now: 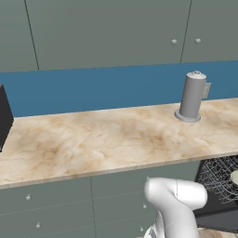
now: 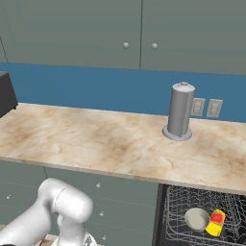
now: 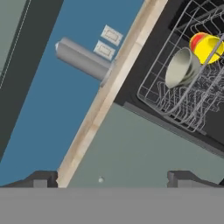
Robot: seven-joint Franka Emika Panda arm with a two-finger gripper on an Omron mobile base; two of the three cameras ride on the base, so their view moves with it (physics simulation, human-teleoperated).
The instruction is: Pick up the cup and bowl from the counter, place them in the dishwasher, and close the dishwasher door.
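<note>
The dishwasher (image 2: 202, 216) stands open under the right end of the counter (image 2: 96, 139), its wire rack pulled out. In the rack lie the pale bowl (image 2: 196, 218) and a yellow cup (image 2: 215, 223) with a red part. The hand view has the bowl (image 3: 181, 68) tipped on its side and the cup (image 3: 205, 46) beside it, both in the rack at the upper right. My gripper (image 3: 113, 178) is open and holds nothing, facing a grey cabinet front to the left of the dishwasher. In the left base view a dark flat panel (image 1: 221, 218) juts out below the rack.
A tall grey canister (image 1: 192, 96) stands at the back of the counter above the dishwasher. A black box (image 1: 3, 116) sits at the counter's left end. Grey knobbed drawers (image 1: 56, 209) run under the counter, with wall cabinets above.
</note>
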